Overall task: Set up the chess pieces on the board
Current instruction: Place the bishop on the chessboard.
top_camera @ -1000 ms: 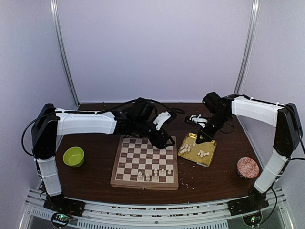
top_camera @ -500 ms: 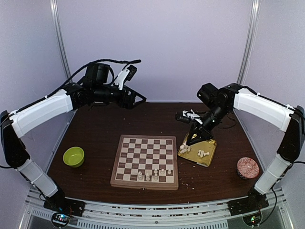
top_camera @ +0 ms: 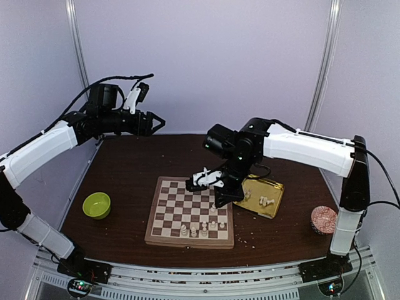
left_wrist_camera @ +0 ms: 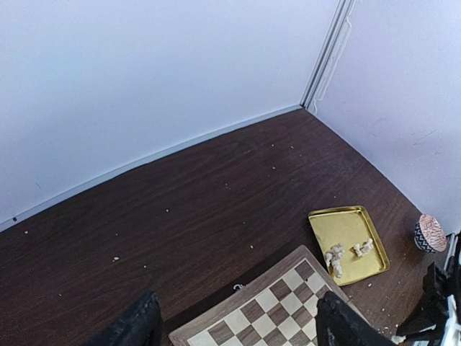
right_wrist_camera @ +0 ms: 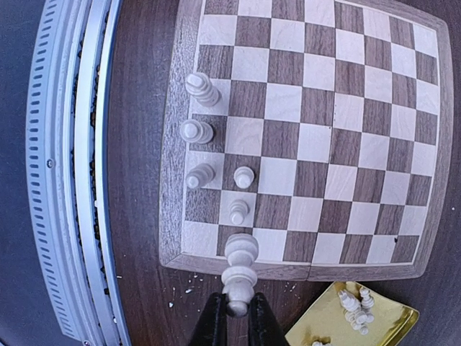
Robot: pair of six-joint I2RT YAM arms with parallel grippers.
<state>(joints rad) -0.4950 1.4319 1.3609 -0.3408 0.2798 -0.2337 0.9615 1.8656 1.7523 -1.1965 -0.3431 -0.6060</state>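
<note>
The dark wooden table [top_camera: 125, 169] is carrying every item. The board [top_camera: 181, 203] is lying flat at the near centre of the table, between the two arm bases. The gold tray [top_camera: 275, 187] is sitting just beside the board's right edge, turned at an angle to it. The green bowl [top_camera: 96, 205] is standing left of the board. The patterned cup [top_camera: 325, 220] is standing near the table's right front corner.

The left gripper [top_camera: 155, 123] is hovering high above the far left of the table, with its jaws standing wide apart and nothing between them. The right gripper [top_camera: 220, 202] is hanging over the board's right side, with its jaws pinching the top of a tall piece [right_wrist_camera: 240, 263].

Six chess pieces [right_wrist_camera: 199, 175] are standing upright on the two nearest rows, toward the right. A few more are lying in the tray.
</note>
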